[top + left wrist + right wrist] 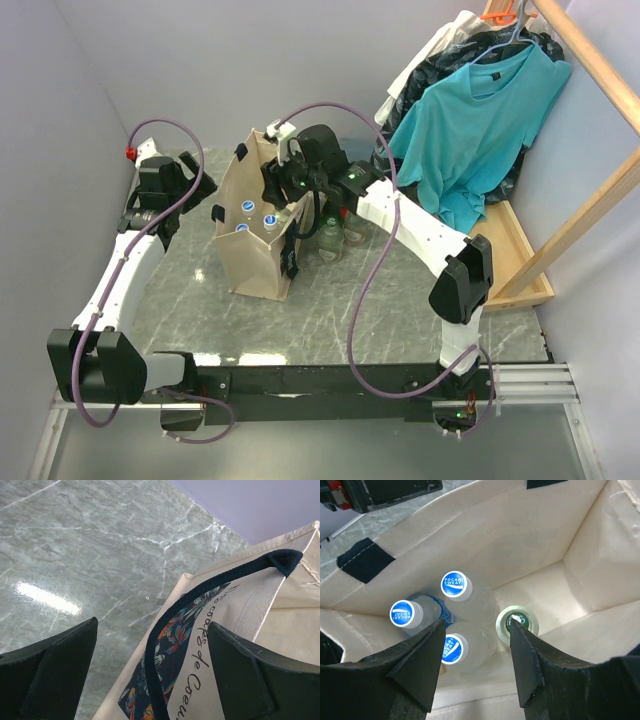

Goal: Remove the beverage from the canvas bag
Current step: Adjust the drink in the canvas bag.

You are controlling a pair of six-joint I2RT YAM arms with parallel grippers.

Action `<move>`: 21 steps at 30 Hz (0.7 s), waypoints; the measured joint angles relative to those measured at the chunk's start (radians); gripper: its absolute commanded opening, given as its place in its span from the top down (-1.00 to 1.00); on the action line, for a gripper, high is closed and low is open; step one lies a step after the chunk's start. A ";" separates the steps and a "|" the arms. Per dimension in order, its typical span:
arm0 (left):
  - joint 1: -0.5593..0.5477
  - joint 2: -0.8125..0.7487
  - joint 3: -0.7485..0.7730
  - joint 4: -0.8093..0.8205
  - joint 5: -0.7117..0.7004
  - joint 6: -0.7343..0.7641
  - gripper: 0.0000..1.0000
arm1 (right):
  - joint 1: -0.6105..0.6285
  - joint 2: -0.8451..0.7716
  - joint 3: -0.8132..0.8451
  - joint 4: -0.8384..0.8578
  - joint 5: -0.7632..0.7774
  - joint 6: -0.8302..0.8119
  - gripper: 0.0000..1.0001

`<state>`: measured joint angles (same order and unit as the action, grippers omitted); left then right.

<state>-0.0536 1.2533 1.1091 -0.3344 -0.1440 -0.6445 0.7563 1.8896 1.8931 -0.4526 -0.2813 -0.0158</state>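
Note:
The beige canvas bag (252,250) stands upright on the table, its mouth open. The right wrist view looks down into the canvas bag (540,540). Three clear bottles with blue caps (456,585) (403,614) (453,648) stand inside, beside a green-capped bottle (520,621). My right gripper (272,192) (476,625) hangs open over the bag's mouth, above the caps and touching none. Its right finger covers part of the green cap. My left gripper (196,190) (152,625) is open at the bag's left outer side, with the black strap handle (210,582) beyond its fingers.
Two more bottles (330,238) (352,228) stand on the marble table (330,310) just right of the bag. A teal shirt (480,120) hangs on a wooden rack (590,200) at the far right. Grey walls close in the left and back.

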 measured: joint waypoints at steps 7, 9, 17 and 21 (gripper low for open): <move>0.000 0.000 0.000 -0.002 0.000 0.004 -0.93 | 0.001 0.062 0.075 -0.063 0.009 0.000 -0.24; 0.000 0.000 0.000 -0.002 0.000 0.005 -0.93 | 0.001 0.098 0.134 -0.093 0.021 0.000 -0.24; 0.000 0.000 0.000 -0.002 0.000 0.005 -0.93 | 0.002 0.176 0.220 -0.159 0.079 0.000 -0.26; 0.000 0.000 0.000 -0.002 -0.002 0.006 -0.93 | 0.002 0.189 0.227 -0.185 0.102 0.000 -0.25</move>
<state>-0.0536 1.2537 1.1091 -0.3363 -0.1463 -0.6384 0.7578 2.0789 2.1204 -0.6376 -0.1795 -0.0158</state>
